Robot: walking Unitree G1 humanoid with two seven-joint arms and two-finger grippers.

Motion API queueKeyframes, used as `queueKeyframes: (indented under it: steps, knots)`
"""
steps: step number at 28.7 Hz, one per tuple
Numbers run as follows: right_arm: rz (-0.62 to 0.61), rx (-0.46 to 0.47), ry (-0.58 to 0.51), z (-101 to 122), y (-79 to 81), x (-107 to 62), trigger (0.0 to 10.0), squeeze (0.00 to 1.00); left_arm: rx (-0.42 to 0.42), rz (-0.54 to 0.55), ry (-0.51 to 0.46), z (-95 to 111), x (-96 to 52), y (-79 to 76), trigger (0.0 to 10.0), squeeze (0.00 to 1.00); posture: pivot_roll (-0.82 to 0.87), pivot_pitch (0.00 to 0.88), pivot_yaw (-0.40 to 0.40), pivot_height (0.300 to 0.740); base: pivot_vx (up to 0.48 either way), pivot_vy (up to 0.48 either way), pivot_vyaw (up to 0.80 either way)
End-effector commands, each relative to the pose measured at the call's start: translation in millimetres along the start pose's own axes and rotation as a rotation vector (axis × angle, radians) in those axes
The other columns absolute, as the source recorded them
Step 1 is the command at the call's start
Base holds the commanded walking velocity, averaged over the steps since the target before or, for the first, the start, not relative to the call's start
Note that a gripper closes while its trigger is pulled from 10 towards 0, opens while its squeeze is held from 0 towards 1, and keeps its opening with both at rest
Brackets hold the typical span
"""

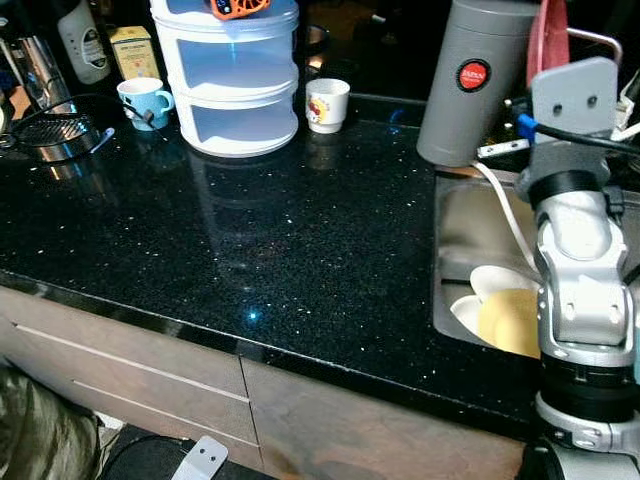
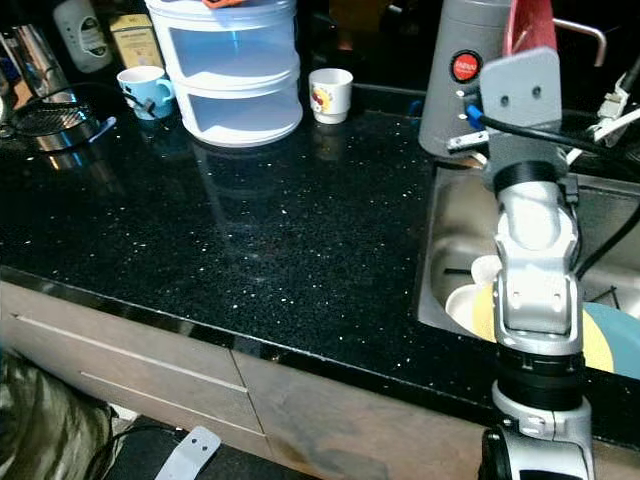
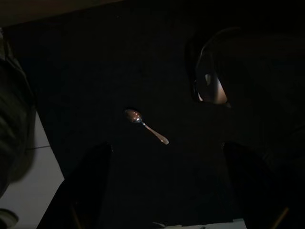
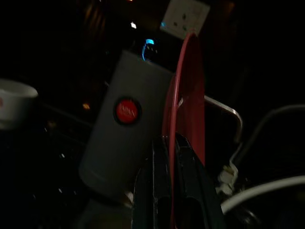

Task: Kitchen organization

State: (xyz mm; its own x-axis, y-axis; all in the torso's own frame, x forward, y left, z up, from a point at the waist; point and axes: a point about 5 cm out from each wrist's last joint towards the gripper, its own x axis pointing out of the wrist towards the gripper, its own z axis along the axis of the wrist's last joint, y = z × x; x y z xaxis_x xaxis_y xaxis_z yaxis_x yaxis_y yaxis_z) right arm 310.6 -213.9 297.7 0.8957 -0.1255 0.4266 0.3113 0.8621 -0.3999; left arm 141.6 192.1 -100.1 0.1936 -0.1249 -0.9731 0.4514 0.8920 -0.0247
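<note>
- Left eye view: far to the left of the raised right arm, a blue mug (image 1: pixel 144 100) stands beside a wire strainer (image 1: pixel 55 131) on the black speckled countertop (image 1: pixel 300 250).
- Nearer the arm, a stack of clear plastic containers (image 1: pixel 237 75) stands with a small white cup (image 1: pixel 327 104) just beside it.
- A grey cylinder with a red round label (image 1: pixel 474 80) stands just left of the right gripper (image 4: pixel 171 157), at the sink's back corner.
- The right gripper's fingers are pressed onto the rim of a red plate (image 4: pixel 188 100) (held upright, edge-on).
- Below that arm, the steel sink (image 1: pixel 470 225) holds white and yellow dishes (image 1: pixel 505 310).
- The left gripper (image 3: pixel 167 186) hangs with its fingers spread over a dark floor, a spoon (image 3: pixel 145 126) lying beyond them.
</note>
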Motion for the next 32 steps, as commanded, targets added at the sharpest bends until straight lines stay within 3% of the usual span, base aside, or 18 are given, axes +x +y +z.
queueKeyframes:
  steps: [1, 12, 14, 16, 17, 19, 21, 22, 27, 32]
  knots:
    - [-0.079, -0.038, 0.046, -10, -15.6, -0.6, 0.0, 0.00, 0.016, 0.004, 0.016, -3, -0.6, 2.2, 10.0, 0.00, -0.06, 0.000, -0.003, 0.740, 0.000, 0.000, 0.00]
    - [-0.126, -0.134, 0.234, -48, -33.1, -10.2, 0.0, 0.00, 0.019, 0.002, 0.019, -4, -0.8, 2.5, 10.0, 0.00, -0.06, 0.000, 0.002, 0.740, 0.000, 0.000, 0.00]
    - [-0.124, -0.159, 0.302, -58, -37.1, -13.9, 3.5, 0.00, 0.019, 0.001, 0.020, -4, -0.8, 2.5, 10.0, 0.00, -0.06, 0.000, 0.002, 0.740, 0.000, 0.000, 0.00]
    - [-0.128, -0.154, 0.367, -67, -41.0, -17.5, 4.4, 0.00, 0.019, 0.000, 0.020, -4, -0.7, 2.3, 10.0, 0.00, -0.07, 0.000, 0.002, 0.740, 0.000, 0.000, 0.00]
    - [-0.128, -0.154, 0.367, -67, -41.0, -17.5, 4.4, 0.00, 0.019, 0.000, 0.020, -4, -0.7, 2.3, 10.0, 0.00, -0.07, 0.000, 0.002, 0.740, 0.000, 0.000, 0.00]
    - [-0.126, -0.152, 0.443, -77, -43.5, -22.5, 7.7, 0.00, 0.019, -0.001, 0.020, -4, -0.7, 2.1, 10.0, 0.00, -0.07, 0.000, -0.001, 0.740, 0.000, 0.000, 0.00]
    - [-0.124, -0.155, 0.467, -79, -44.1, -24.0, 7.7, 0.00, 0.019, -0.001, 0.020, -4, -0.7, 2.0, 10.0, 0.00, -0.07, 0.000, -0.001, 0.740, 0.000, 0.000, 0.00]
    - [-0.119, -0.175, 0.509, -84, -44.8, -28.0, 10.0, 0.00, 0.018, -0.002, 0.020, -4, -0.6, 1.8, 10.0, 0.00, -0.07, 0.000, -0.004, 0.740, 0.000, 0.000, 0.00]
    - [-0.094, -0.190, 0.591, -93, -45.7, -37.8, 10.0, 0.00, 0.019, -0.004, 0.020, -4, -0.5, 1.3, 10.0, 0.00, -0.07, 0.000, -0.005, 0.740, 0.000, 0.000, -0.15]
    - [-0.084, -0.170, 0.588, -91, -46.2, -37.5, 10.0, 0.00, 0.020, -0.006, 0.021, -4, -0.3, 0.9, 10.0, 0.00, -0.07, 0.000, -0.006, 0.740, 0.000, 0.000, -0.79]
